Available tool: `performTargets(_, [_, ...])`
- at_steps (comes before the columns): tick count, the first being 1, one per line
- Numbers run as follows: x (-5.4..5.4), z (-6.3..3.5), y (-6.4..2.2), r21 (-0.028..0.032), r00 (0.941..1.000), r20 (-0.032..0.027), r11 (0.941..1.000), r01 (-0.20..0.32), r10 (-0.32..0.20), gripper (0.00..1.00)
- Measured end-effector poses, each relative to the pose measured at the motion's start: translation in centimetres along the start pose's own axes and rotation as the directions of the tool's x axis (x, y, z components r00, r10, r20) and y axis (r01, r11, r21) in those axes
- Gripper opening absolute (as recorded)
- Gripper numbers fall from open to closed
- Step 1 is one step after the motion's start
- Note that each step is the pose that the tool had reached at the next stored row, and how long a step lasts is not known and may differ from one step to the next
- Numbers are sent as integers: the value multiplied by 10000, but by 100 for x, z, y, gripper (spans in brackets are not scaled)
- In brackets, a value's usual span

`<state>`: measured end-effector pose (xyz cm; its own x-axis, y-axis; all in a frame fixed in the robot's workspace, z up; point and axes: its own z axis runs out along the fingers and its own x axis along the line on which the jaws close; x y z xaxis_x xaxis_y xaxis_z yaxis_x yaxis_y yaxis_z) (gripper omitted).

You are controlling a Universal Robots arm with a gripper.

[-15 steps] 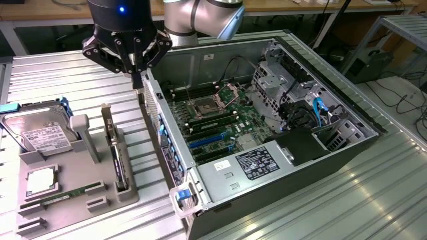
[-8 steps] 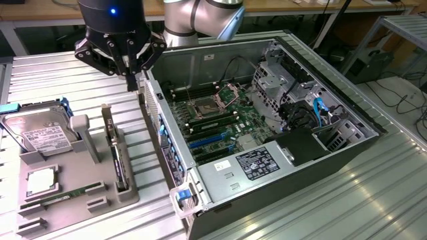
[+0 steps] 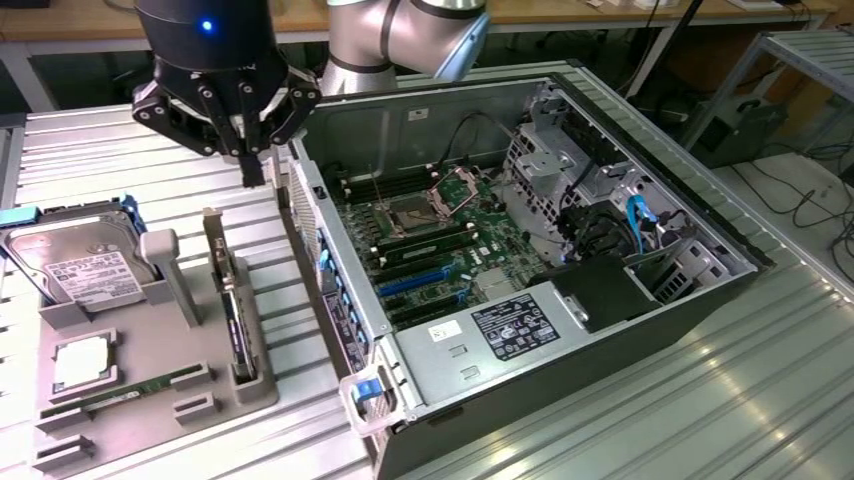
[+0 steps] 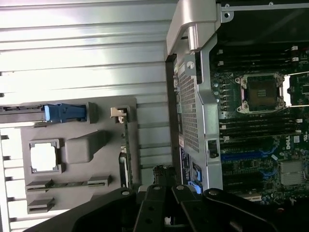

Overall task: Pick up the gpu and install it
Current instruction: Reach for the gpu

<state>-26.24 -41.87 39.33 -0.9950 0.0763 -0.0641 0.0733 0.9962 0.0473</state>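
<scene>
One thin, flat card, the gpu, stands on edge in a slot of the grey moulded tray on the exterior view's left, just beside the open computer case, its silver bracket rising at the end nearer your gripper. Judge it light and stiff but fragile: take it by the bare upper edge of the rigid board, close to the metal bracket, not by its components. Your gripper hangs above that end, apart from the card, fingers together on nothing, over the ribbed sheet-metal table.
</scene>
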Motion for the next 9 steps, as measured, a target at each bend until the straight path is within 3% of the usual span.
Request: performTargets(9, [133,-11,-51,0,10000,1,10000,1,-1,11])
